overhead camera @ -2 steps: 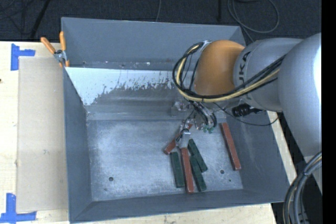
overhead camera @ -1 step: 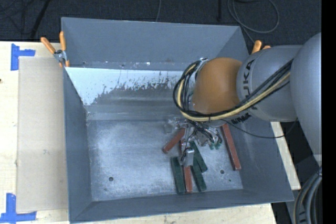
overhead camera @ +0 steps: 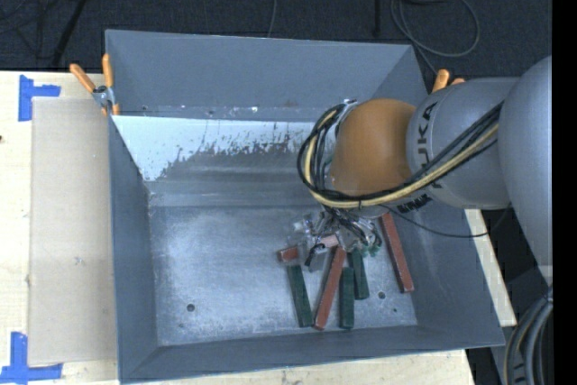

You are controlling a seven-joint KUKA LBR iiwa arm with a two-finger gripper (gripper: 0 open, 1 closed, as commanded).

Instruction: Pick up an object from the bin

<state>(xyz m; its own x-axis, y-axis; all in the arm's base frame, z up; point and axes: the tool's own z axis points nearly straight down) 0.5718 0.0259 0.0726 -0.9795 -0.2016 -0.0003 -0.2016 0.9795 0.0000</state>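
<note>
My gripper [overhead camera: 317, 246] is low over the right half of the bin, its metal fingers down among a cluster of flat sticks. Directly under it lies a reddish-brown stick [overhead camera: 330, 288] running toward the front wall. Dark green sticks lie on either side: one [overhead camera: 299, 295] to the left and another [overhead camera: 348, 298] to the right. A small reddish-brown piece [overhead camera: 288, 254] sits just left of the fingertips. Whether anything is between the fingers is hidden by the wrist.
A longer reddish-brown stick [overhead camera: 398, 253] lies apart at the right, close to the bin's right wall. The arm with its orange cover and cables hangs over the bin's right rear. The sticks lie near the front wall.
</note>
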